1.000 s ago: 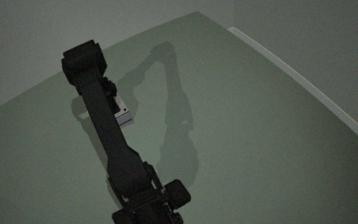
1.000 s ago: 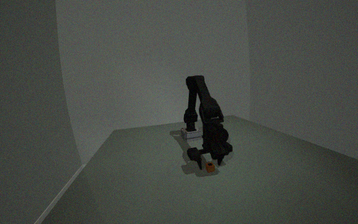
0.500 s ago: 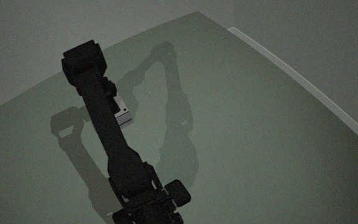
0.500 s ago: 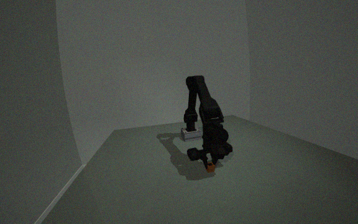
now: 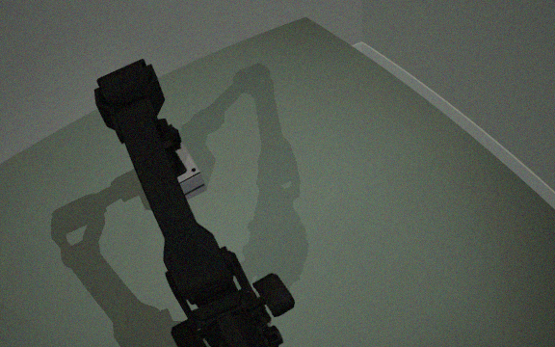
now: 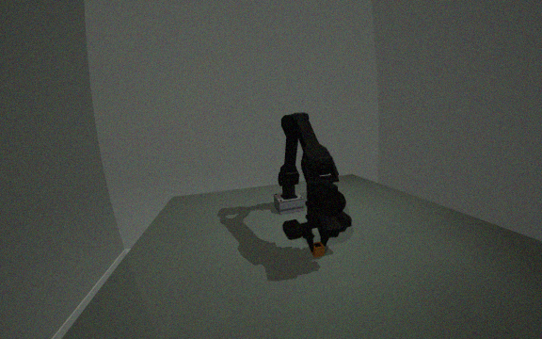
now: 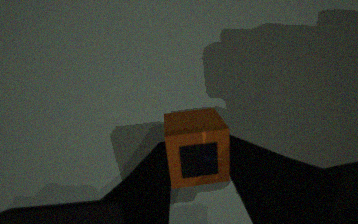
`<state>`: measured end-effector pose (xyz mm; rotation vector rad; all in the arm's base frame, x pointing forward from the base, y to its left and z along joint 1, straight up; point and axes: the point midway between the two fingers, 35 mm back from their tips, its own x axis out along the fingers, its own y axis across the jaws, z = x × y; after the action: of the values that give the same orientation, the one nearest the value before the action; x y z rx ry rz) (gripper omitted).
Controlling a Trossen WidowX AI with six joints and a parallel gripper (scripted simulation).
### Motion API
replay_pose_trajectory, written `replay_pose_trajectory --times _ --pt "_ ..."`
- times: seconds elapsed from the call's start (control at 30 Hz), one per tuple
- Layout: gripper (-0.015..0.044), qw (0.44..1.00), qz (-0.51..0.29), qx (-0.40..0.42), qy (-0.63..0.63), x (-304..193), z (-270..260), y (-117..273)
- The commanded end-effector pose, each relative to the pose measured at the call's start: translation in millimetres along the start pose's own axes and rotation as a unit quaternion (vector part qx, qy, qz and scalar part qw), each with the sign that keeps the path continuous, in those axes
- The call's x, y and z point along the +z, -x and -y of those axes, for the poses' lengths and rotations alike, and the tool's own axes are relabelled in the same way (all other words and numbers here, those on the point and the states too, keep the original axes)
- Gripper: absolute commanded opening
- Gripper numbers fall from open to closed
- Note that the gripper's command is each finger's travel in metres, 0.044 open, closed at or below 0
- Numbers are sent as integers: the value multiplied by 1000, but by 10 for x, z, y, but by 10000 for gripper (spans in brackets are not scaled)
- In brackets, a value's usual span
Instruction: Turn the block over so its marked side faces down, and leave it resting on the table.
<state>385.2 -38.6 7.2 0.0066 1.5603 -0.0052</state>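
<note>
Orange on its sides, with a dark square facing up, the block [image 6: 318,250] [image 7: 198,149] is gripped between the fingers of my tool [image 6: 318,245] [image 7: 194,145], low over the desk [image 5: 379,193] [image 6: 233,301] [image 7: 70,60]; I cannot tell whether it touches the surface, and behind it my black arm [image 5: 157,173] [image 6: 315,162] rises from a pale base [image 5: 192,186] [image 6: 290,204]

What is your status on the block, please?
Jaws shut on orange block. Dark square mark faces up, not down; turn still to do. Nothing seen in the way.
</note>
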Motion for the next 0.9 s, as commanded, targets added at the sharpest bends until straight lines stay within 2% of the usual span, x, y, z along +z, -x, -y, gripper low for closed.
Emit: replay_pose_trajectory --times 0.0,0.17,0.87 --pt "0 1000 11 -3 -3 39 8 187" --pt "0 1000 22 -3 -3 46 9 173" --pt "0 984 176 -2 -4 62 15 67"
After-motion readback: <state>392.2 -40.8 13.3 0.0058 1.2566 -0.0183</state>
